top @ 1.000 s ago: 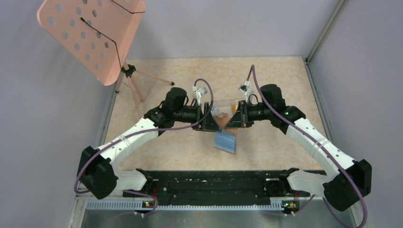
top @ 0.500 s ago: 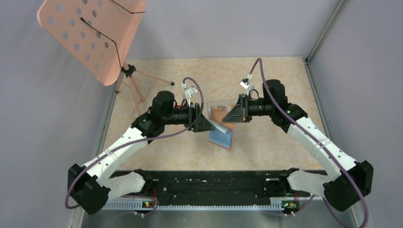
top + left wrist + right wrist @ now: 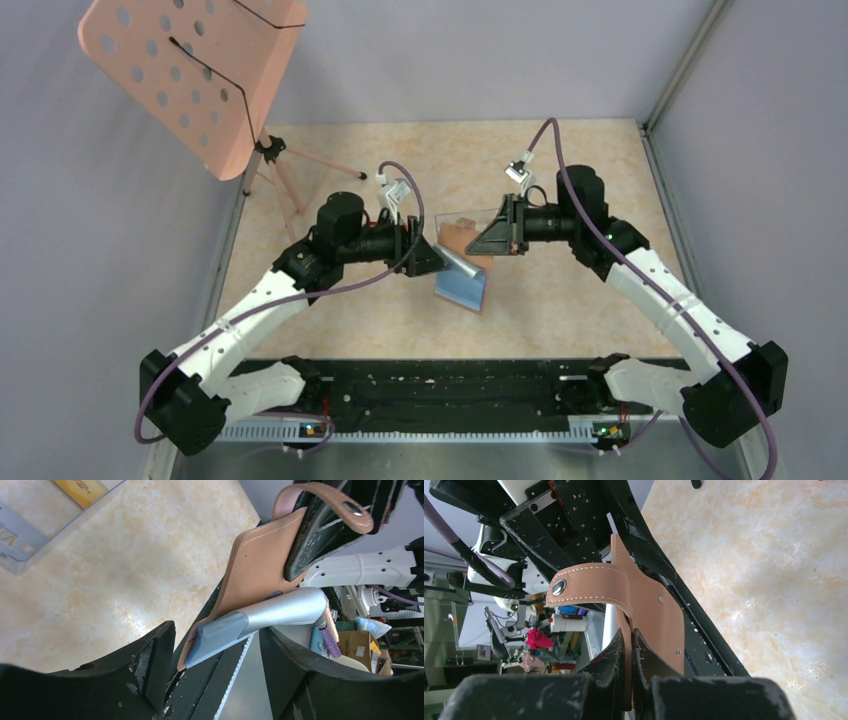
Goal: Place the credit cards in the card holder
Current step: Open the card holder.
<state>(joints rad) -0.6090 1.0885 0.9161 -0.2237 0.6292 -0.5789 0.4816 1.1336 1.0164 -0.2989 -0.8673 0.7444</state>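
Mid-table, card holder (image 3: 458, 240) is kept clamped by R gripper (image 3: 630, 640); L gripper (image 3: 215, 640) was drawn back left, fingers apart round blue lining (image 3: 462, 290), so holder seems ready for cards (image 3: 80, 489).

We can read only "VI", in large pale letters on the whitish-blue card (image 3: 17, 532) at ten o'clock in the left wrist view; the print on the yellow card (image 3: 82, 487) is illegible.

Bright, even overhead light casts soft shadows, glare streaks the tabletop (image 3: 125, 595) and the card holder (image 3: 255, 570), and close foregrounds blur.
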